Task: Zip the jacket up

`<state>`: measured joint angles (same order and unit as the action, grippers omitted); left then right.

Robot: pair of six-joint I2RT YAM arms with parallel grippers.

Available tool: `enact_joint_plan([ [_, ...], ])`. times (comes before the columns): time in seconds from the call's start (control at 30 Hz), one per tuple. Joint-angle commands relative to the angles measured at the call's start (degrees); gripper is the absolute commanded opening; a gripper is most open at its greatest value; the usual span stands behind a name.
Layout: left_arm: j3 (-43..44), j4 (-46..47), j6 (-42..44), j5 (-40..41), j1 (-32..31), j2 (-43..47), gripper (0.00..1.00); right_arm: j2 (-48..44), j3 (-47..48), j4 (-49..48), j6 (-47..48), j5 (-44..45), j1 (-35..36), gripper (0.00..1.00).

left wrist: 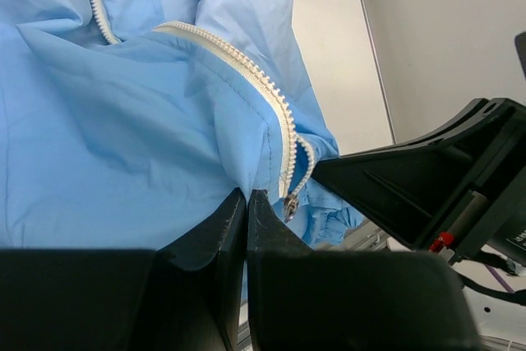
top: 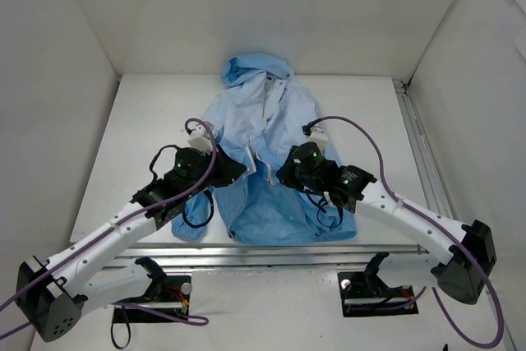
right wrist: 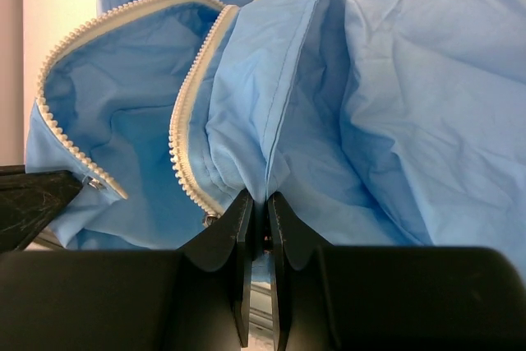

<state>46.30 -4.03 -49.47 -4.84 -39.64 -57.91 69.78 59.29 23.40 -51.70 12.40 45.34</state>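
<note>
The jacket (top: pixel 271 121) lay on the worktop (top: pixel 140 137), its long axis running away from me, with the hood far and the hem near my bases. It seemed light, thin and slippery, so I judged the cloth beside the zipper (left wrist: pixel 263 92) to be the best hold. My left fingers (left wrist: pixel 218 244) and right fingers (right wrist: pixel 226 244) were each pinched tight on a fold there.

My left arm (top: pixel 107 240) and right arm (top: pixel 411 215) are white tubes with black joints; behind the black jaws sit green lights (top: pixel 313 154), and purple cables (top: pixel 346 119) loop back
</note>
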Motion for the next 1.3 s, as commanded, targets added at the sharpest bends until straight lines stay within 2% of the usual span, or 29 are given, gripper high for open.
enact_joint_plan([
  [0.0, 0.7, 6.3, 1.0, 1.2, -1.1, 0.5, 0.0, -2.4, -0.5, -4.1, -3.4, -1.2, -0.7, 0.0],
  [0.33, 0.5, 8.1, 1.0, 2.6, -4.0, -0.1, 0.0, -4.3, -2.2, -5.8, -5.9, -1.9, -1.0, 0.0],
  [0.53, 1.5, 6.1, 1.1, 4.6, -5.7, -0.8, 0.0, -7.3, -4.0, -5.8, -7.4, 1.0, -0.9, 0.0],
  [0.63, 2.6, 4.3, 2.0, 8.5, -6.9, -1.4, 0.0, -8.3, -4.5, -5.9, -8.0, 2.3, -1.0, 0.0],
  [1.27, 6.6, 0.8, 2.5, 16.0, -11.7, -3.3, 0.0, -5.8, -3.3, -5.6, -9.2, 6.3, 0.6, 0.0],
])
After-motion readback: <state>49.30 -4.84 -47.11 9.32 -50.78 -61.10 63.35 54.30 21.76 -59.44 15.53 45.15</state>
